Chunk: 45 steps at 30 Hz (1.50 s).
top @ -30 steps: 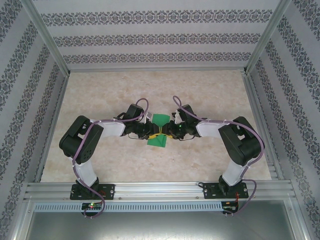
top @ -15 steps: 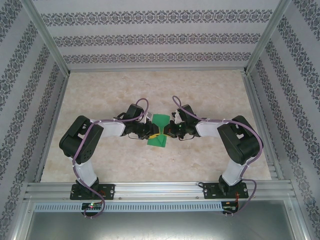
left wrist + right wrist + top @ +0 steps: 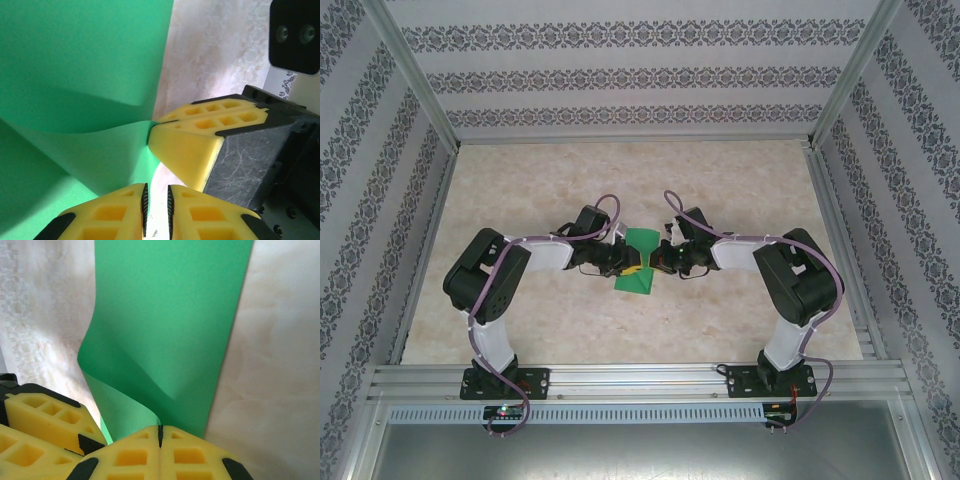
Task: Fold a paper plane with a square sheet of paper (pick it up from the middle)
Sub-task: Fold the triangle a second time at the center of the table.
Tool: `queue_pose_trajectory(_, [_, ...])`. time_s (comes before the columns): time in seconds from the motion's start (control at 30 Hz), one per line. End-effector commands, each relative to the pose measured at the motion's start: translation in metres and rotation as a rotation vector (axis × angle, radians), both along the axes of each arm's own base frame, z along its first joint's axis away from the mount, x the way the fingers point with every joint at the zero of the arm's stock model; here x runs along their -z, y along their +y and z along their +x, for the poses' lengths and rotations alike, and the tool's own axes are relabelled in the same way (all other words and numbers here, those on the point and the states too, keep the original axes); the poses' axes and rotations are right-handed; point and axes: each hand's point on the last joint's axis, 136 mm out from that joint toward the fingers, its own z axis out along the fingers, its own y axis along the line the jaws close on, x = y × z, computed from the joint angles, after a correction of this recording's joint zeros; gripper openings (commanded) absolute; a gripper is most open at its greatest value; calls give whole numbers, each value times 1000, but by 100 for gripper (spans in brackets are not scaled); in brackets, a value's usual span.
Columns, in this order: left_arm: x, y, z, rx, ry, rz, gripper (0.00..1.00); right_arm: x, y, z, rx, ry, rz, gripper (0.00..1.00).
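Newly clamped, the right gripper [image 3: 159, 432] pinches the green sheet [image 3: 642, 241] from three o'clock, while the left gripper [image 3: 156, 189] stands narrowly parted at nine o'clock.

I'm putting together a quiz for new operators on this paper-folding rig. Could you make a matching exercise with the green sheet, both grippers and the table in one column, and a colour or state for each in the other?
Things:
1. the square sheet of paper
2. left gripper
3. right gripper
4. table

Colour or state:
A. pale, marbled surface
B. fingers pressed together on the green paper
C. fingers a narrow gap apart, next to the paper
D. bright green, bent and pinched in at its middle

Pairs: 1-D, 2-C, 3-B, 4-A
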Motion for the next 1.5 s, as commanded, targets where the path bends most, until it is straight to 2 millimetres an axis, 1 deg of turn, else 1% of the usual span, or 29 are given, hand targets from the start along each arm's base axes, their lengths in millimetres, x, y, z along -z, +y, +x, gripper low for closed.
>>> queue_pose_trajectory(0.0, [-8, -12, 2, 34, -26, -35, 21, 4, -4, 8, 0, -16, -33, 0])
queue_pose_trajectory(0.1, [-8, -14, 2, 40, -28, -40, 20, 6, -7, 10, 17, -10, -38, 0])
queue_pose_trajectory(0.4, [-3, -18, 1, 52, -17, -36, 19, 5, -6, 12, 12, -17, -30, 0])
queue_pose_trajectory(0.57, [0, -17, 1, 51, -10, -27, 18, 3, -2, 12, -6, -21, -18, 0])
queue_pose_trajectory(0.87, [9, -15, 0, 45, 13, -3, 17, 6, 2, 12, -29, -10, -8, 0])
queue_pose_trajectory(1.13, [10, -11, 0, 40, 11, 24, 17, 7, 3, 13, -37, -6, -8, 0])
queue_pose_trajectory(1.27, [6, -11, 0, 44, -3, 24, 17, 8, 3, 11, -37, 0, -9, 0])
queue_pose_trajectory(1.4, [-10, -15, 2, 52, -49, -20, 17, 7, 5, 8, -43, 7, 0, 0])
queue_pose_trajectory(1.47, [-15, -16, 2, 56, -64, -31, 17, 6, 7, 6, -46, 7, 6, 0])
